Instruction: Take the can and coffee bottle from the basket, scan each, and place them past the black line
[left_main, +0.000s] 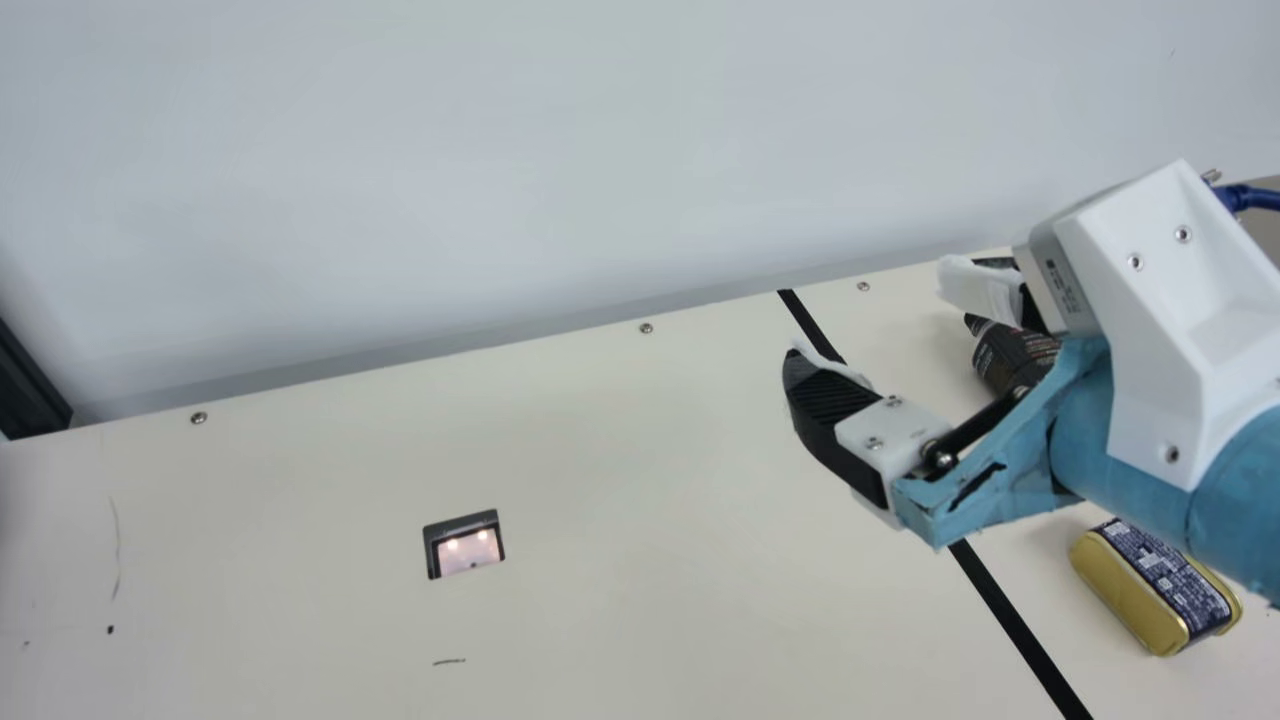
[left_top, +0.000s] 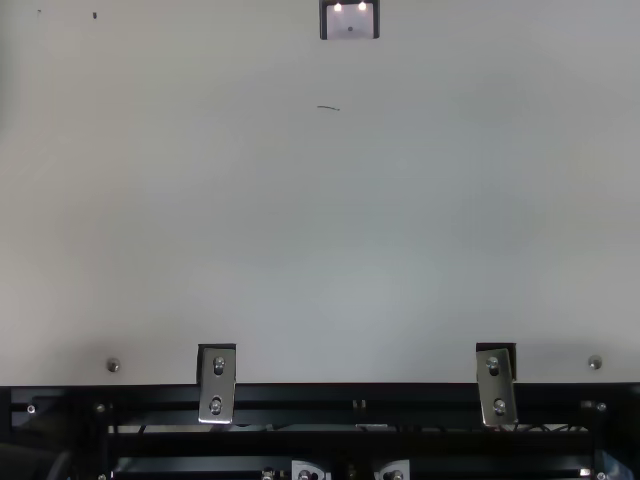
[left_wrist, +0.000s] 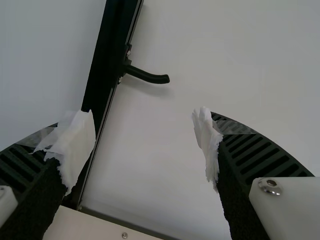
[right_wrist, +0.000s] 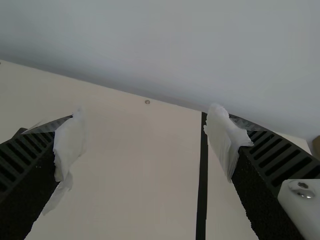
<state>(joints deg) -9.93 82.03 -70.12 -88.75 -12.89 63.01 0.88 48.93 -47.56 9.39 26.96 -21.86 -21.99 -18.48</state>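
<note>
At the left, my left gripper (left_wrist: 145, 117) holds nothing, its two fingers well apart. Right of it, the scanner window (left_main: 465, 548) sits lit in the table. My right gripper (left_main: 875, 320) hangs above the black line (left_main: 1010, 620), fingers spread, nothing between them. Past the line, on the right, the dark coffee bottle (left_main: 1010, 355) is at the far side, partly behind my right gripper; I can't tell how it rests. The gold-sided can (left_main: 1150, 585) lies farther right and nearer. I judge the placing finished, though I can't confirm either scan. Next I should lift and draw my right arm back, keeping clear of the bottle.
</note>
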